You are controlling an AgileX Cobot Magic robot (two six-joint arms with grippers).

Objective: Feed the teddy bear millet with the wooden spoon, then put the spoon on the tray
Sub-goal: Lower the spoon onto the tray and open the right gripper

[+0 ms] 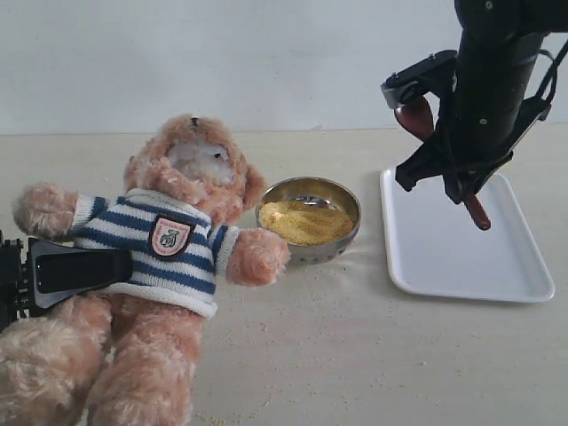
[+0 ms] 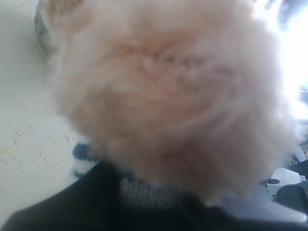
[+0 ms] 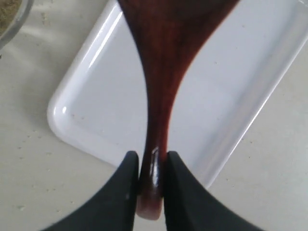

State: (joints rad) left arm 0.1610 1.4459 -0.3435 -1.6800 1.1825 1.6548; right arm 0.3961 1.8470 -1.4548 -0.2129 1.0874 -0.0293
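Observation:
The teddy bear [image 1: 177, 240] leans back at the left, its striped shirt facing me. My left gripper [image 1: 115, 268] is shut on the bear's waist: one black finger lies across the shirt and the other is hidden behind. In the left wrist view the bear's fur [image 2: 168, 86] fills the frame above the dark left gripper [image 2: 149, 202]. The right gripper [image 1: 463, 188] [image 3: 153, 161] hangs above the tray [image 1: 444, 253] [image 3: 91, 96], shut on the handle end of the wooden spoon [image 1: 415, 117] [image 3: 163, 62]. The millet [image 1: 303, 222] partly fills the steel bowl [image 1: 312, 185] beside the bear's paw.
Stray grains [image 1: 266, 355] [image 2: 19, 139] dot the tabletop in front of the bear and the bowl. A corner of the steel bowl [image 3: 12, 21] shows in the right wrist view, beside the tray. A pale wall stands behind the table.

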